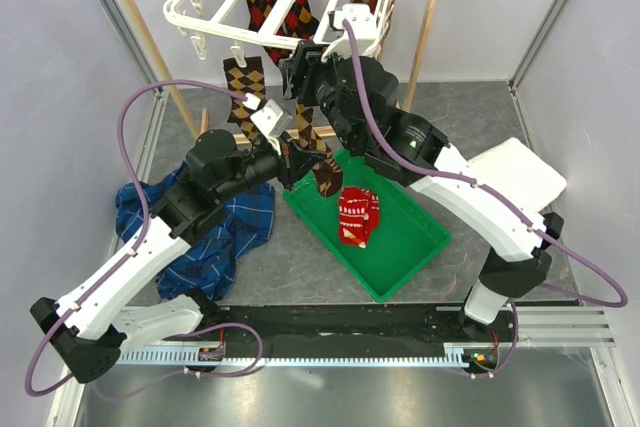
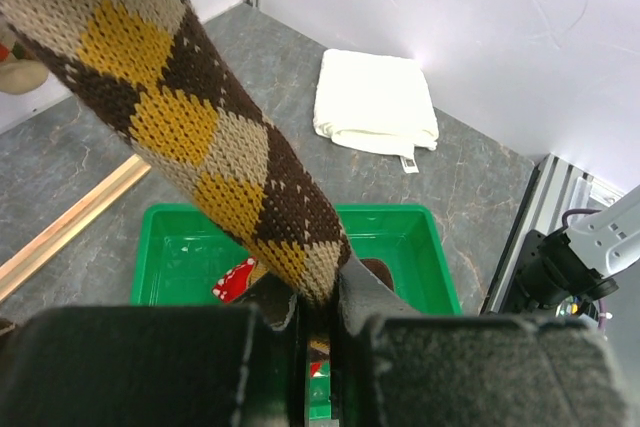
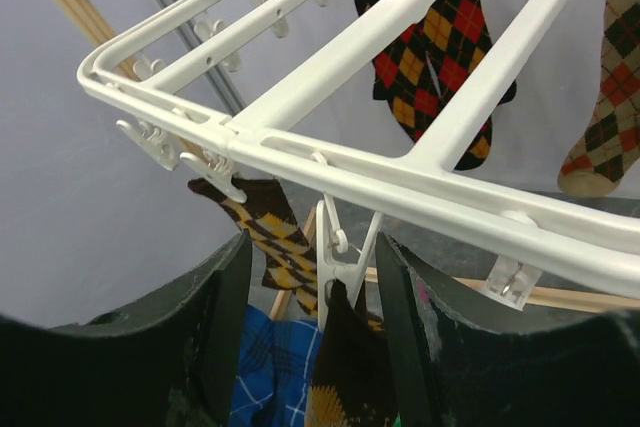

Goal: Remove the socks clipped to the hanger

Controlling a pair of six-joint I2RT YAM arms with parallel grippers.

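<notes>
My left claw (image 2: pixel 315 322) is clenched on the lower end of the brown-and-tan sock (image 2: pixel 200 137), which hangs from a clip (image 3: pixel 338 269) under the near rail of the hanger (image 3: pixel 400 172). My right claw (image 3: pixel 312 247) stands released, one finger either side of that clip. If I pull down before the clip opens, I reckon the hanger tips or the knit stretches. A squeeze off-centre could slip off the clip.

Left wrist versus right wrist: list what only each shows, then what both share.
Only left wrist: the green tray, the red sock in it, a white folded cloth. Only right wrist: the hanger, its clips, a black-red-yellow argyle sock, blue plaid cloth. Both: a brown argyle sock, pinched in the left gripper, hanging inside the open right gripper.
</notes>
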